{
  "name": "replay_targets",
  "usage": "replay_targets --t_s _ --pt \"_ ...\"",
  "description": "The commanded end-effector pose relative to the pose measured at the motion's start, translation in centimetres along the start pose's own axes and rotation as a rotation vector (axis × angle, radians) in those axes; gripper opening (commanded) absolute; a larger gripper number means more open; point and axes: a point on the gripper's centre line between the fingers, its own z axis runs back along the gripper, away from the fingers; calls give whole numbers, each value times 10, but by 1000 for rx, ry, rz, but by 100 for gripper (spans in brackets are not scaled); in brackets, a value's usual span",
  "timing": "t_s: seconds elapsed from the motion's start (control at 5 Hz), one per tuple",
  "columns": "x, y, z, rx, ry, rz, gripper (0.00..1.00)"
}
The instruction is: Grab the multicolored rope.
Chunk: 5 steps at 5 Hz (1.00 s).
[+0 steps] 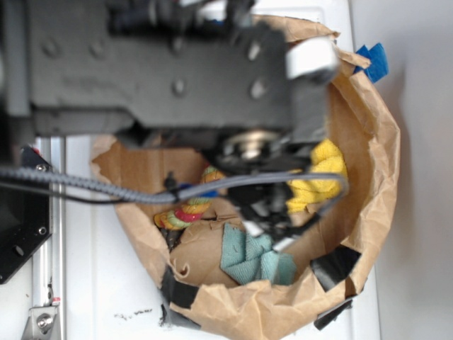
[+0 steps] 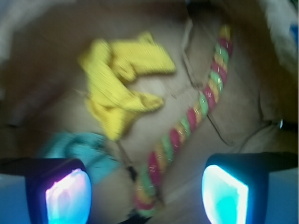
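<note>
Jaws stand wide apart on the gripper (image 2: 147, 191), holding nothing, above the brown paper bag (image 1: 368, 142). In the wrist view, the multicolored rope (image 2: 187, 126) runs from one o'clock down to six, its lower end between the fingertips. At ten o'clock lies the yellow cloth (image 2: 119, 84); at eight, the teal cloth (image 2: 79, 149). Closing off-centre could pinch paper, or snag teal cloth instead of rope.

Rope (image 2: 187, 125): twisted strands, smooth, glossy, between fingers (image 2: 67, 191). Yellow cloth (image 2: 122, 88): nubby terry, beyond left finger. Teal cloth (image 2: 79, 148): soft weave. Bag (image 1: 368, 142): crinkled brown paper, matt. Pads: smooth, glossy.
</note>
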Motion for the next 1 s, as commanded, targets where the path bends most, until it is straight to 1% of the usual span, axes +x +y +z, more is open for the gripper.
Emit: replay_targets --t_s 0.0,0.2,0.4,0.6,0.8 --pt "2 12 -24 -1 -112 -24 100" --pt "12 13 -32 7 -97 -4 100" --pt "16 15 -35 11 -84 -3 100" --pt "13 21 -35 25 -71 -6 100" --pt "11 23 -38 24 -4 42 100"
